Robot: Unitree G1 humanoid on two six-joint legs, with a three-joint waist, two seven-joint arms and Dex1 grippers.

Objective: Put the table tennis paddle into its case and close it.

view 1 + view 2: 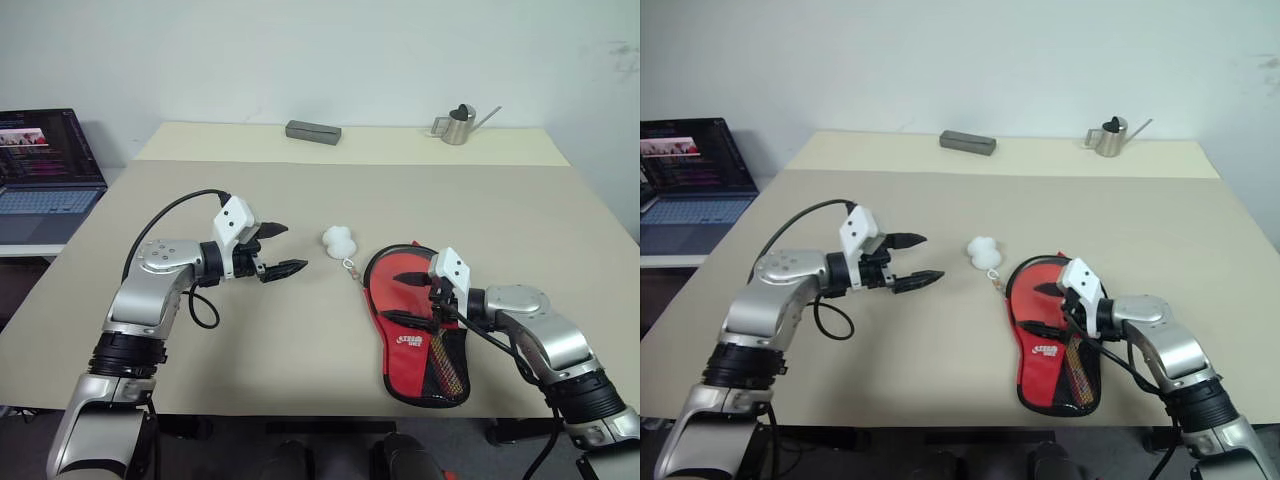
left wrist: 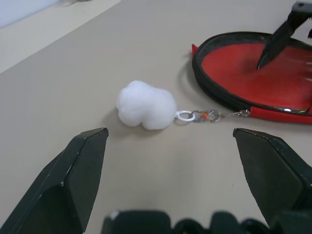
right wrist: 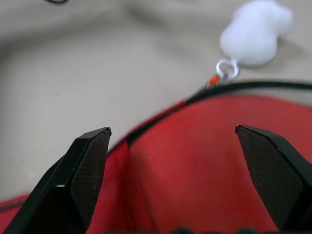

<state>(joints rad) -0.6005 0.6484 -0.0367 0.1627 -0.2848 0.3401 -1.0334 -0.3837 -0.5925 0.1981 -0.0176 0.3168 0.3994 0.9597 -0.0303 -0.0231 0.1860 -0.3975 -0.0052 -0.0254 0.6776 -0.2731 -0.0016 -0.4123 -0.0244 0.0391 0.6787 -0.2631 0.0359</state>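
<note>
Red fabric sits directly under my right gripper, whose two black fingers are spread wide with nothing between them, hovering just over the round end of the case. That pouch lies flat on the tan table, logo and mesh pocket up; its zipper edge looks parted along the side nearest the pom-pom, a darker red flap showing at the rim just ahead of my right fingers. I judge the table tennis paddle to be already inside: a striped wooden handle seems to show through the mesh at the narrow end, though I cannot make out the blade itself. My left gripper is also wide open and empty, aimed across the table at the white pom-pom, which lies a little beyond its fingertips, linked by a small chain to the zipper pull at the case's rim. So the step in hand reads as closing. Next I would bring the left fingers onto the pom-pom or its chain, press the right gripper down to pin the fabric, and draw the pull around the rim without dragging the whole pouch along.
</note>
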